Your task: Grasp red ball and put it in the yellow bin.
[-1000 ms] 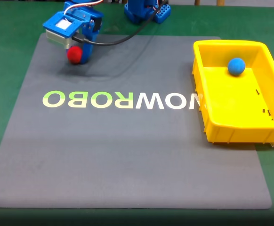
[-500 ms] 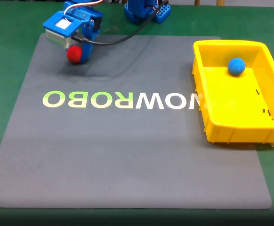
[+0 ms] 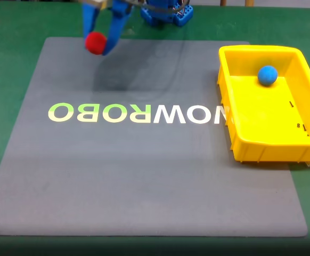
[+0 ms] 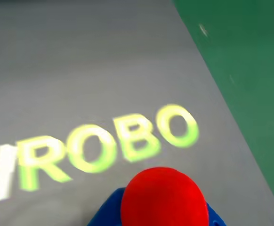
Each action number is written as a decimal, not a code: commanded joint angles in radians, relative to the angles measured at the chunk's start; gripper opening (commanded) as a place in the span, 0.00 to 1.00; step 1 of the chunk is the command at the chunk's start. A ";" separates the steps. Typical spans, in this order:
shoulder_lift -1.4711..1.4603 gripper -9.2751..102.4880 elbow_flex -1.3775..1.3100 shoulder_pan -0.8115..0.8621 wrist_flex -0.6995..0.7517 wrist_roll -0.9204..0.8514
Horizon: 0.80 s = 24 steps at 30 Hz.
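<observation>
Gripper: the blue gripper (image 3: 97,44) is hanging at the top left of the fixed view, above the far end of the mat, and its two fingers are pinching in on the red ball.

Red ball: the red ball (image 3: 95,42) is sitting between those blue fingers, clear of the mat; a soft shadow is lying on the grey surface below and to the right of it. In the wrist view the red ball (image 4: 164,197) is bulging large at the bottom edge, with a blue finger (image 4: 106,214) peeking out on its lower left.

Yellow bin: the yellow bin (image 3: 272,144) is resting at the right side of the fixed view, partly on the mat and partly on the green table, well apart from the ball.

Blue ball: a blue ball (image 3: 267,75) is lying inside the bin, near its far wall.

Mat: the grey mat (image 3: 144,181) is covering most of the table, its pale green and white lettering (image 3: 136,113) reading mirrored from the fixed camera; from the wrist the lettering (image 4: 108,146) is showing "ROBO", blurred.

Table: green table surface (image 3: 11,64) is framing the mat; in the wrist view it is running down the right side (image 4: 250,66).

Arm base: what looks like the blue arm base (image 3: 165,13) is standing at the top edge, though it is cut off there.
</observation>
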 commanded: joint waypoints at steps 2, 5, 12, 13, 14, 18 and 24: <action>0.095 0.08 -0.071 -0.114 -0.057 0.057; 0.110 0.08 -0.071 -0.207 -0.107 0.091; 0.107 0.08 -0.071 -0.440 -0.212 0.135; 0.103 0.08 -0.071 -0.471 -0.229 0.144; 0.094 0.08 -0.071 -0.500 -0.245 0.150; 0.038 0.08 -0.072 -0.600 -0.330 0.167; -0.061 0.08 -0.109 -0.716 -0.403 0.173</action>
